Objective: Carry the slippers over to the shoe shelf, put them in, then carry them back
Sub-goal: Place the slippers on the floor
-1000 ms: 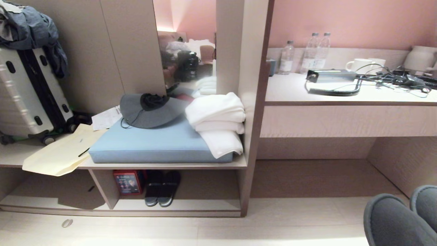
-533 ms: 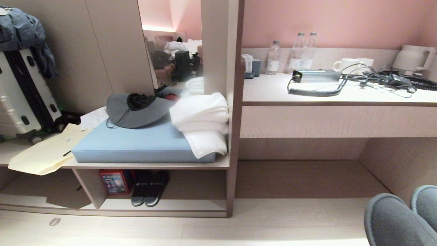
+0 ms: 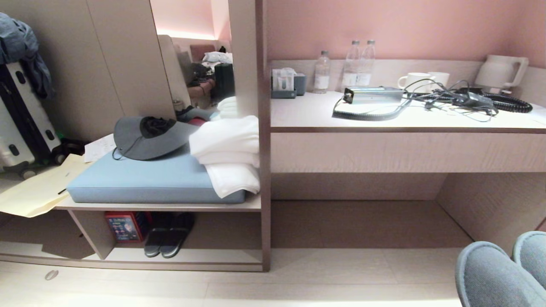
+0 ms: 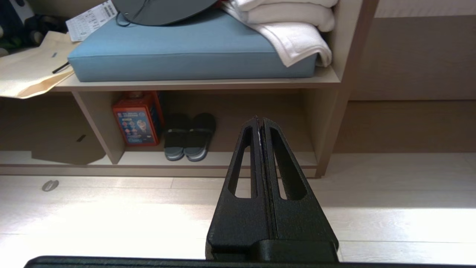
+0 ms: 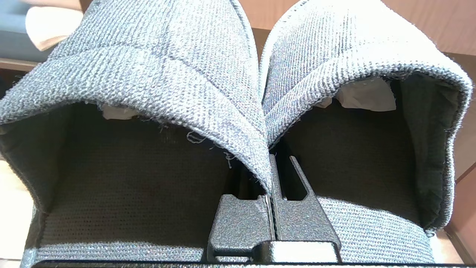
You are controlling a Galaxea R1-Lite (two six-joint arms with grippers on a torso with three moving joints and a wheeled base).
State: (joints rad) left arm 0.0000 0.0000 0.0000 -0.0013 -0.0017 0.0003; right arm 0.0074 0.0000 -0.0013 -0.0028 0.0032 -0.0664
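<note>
The slippers (image 5: 256, 74) sit side by side, their inner edges pinched together by the clamped right gripper (image 5: 273, 167), low and right of the shoe shelf (image 3: 213, 256). Since a second ago the whole unit has slid leftward in the head view, so the camera has moved. Bare floor (image 3: 341, 277) lies between. The left gripper (image 4: 259, 123), fingers together, points toward the shelf.

My left pincer (image 4: 259, 123) hangs with its black fingers pressed together above the pale wooden floor (image 4: 111, 208). Ahead, the low beige shoe shelf (image 4: 319, 130) holds a red printed box (image 4: 137, 119) beside dark slide sandals (image 4: 189, 136), under a blue cushion (image 4: 186, 56).
</note>
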